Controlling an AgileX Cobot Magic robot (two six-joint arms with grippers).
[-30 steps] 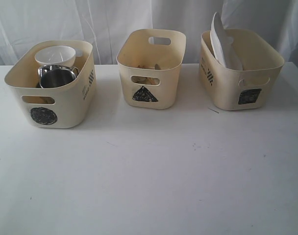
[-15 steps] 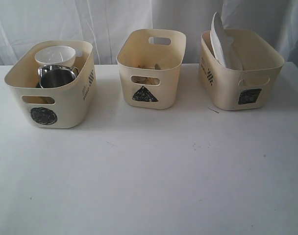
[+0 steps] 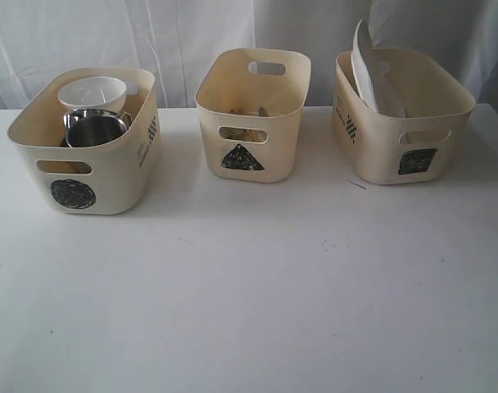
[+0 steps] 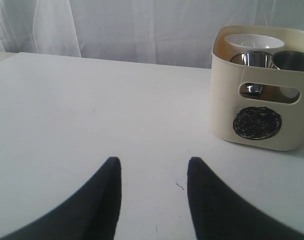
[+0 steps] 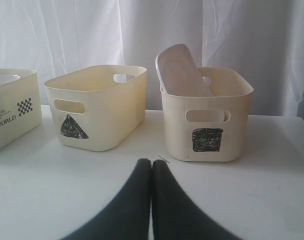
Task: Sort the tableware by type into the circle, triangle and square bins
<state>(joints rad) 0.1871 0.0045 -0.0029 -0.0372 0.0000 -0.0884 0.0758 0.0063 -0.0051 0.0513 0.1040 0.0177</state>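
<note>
Left tool (image 4: 154, 161): fingers apart, empty.
Right tool (image 5: 151, 163): fingers together, empty.
Cream plastic square-marked bin (image 3: 378, 154): white square plate (image 3: 365, 70) leaning inside.

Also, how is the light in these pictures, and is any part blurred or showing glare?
Exterior view: soft, even light, only faint shadows beside the circle bin; small glints on the steel mug. Left wrist view: the left gripper is dark with soft edges, the bin looks sharper. Right wrist view: the right gripper is blurred too; the square bin is clear, without strong glare.
</note>
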